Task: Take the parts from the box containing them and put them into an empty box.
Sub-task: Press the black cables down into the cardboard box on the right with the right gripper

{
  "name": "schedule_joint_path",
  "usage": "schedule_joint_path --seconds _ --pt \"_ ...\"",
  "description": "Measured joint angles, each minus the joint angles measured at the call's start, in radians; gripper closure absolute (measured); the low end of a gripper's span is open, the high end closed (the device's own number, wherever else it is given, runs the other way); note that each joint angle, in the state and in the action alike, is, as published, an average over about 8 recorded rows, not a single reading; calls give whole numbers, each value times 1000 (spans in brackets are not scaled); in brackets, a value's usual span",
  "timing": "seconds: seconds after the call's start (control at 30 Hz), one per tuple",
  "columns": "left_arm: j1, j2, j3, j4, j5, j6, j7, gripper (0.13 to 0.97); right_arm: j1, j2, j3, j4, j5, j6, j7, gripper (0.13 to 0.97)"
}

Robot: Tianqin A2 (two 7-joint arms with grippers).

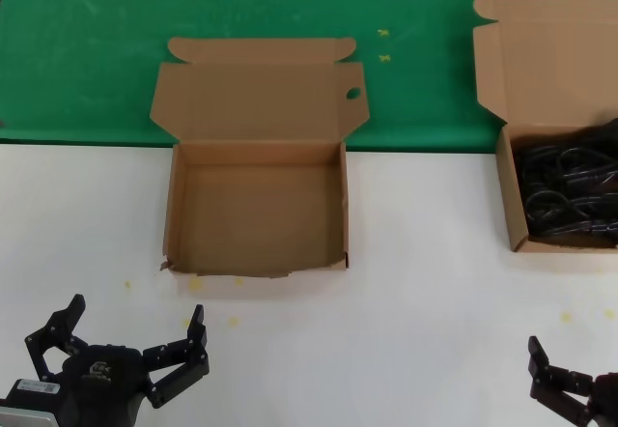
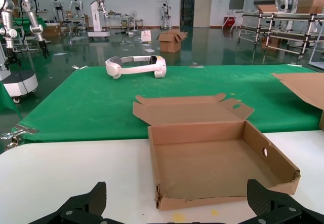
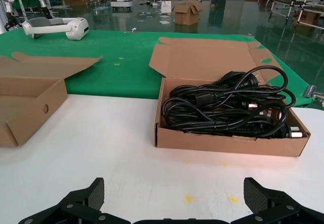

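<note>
Where the white table meets a green mat, black power cables (image 3: 228, 107) lie coiled in loops inside a shallow cardboard box (image 3: 223, 143) at the robot's right. The tangle's (image 1: 565, 190) long axis runs roughly side to side in this box (image 1: 510, 195), whose plain lid (image 1: 541, 60) stands open at the back — which way each plug points cannot be told.

To its left, well apart, sits a second cardboard box (image 1: 257, 205), bare inside, with its long side across the robot's view. Its hinged lid (image 1: 256, 99) folds back onto the green mat (image 1: 97, 50), with 1 small round hole near the lid's right corner, and its front edge is slightly torn.

Both boxes rest on the white table (image 1: 406, 321), which carries a few yellow specks.

Near the robot, the left gripper (image 1: 121, 335) hovers low with fingers spread wide, holding nothing. At the lower right, the right gripper (image 3: 172, 198) also sits low, fingers wide apart and holding nothing.

Beyond lies a glossy-floored hall — a white headset (image 2: 135, 66) on the mat, other robots, racks.
</note>
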Motion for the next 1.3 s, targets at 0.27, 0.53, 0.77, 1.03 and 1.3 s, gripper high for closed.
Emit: schedule_joint_path --seconds 0.27,0.53,0.77,1.03,1.3 --pt "0 0 0 0 0 0 0 132 0 0 0 0 0 0 0 129" --pt "0 0 0 0 0 0 0 132 0 0 0 0 0 0 0 129" --pt "0 0 0 0 0 0 0 132 0 0 0 0 0 0 0 129" --pt "0 0 0 0 0 0 0 132 0 0 0 0 0 0 0 129" --pt "0 0 0 0 0 0 0 132 2 -13 17 3 -4 -12 -10 129"
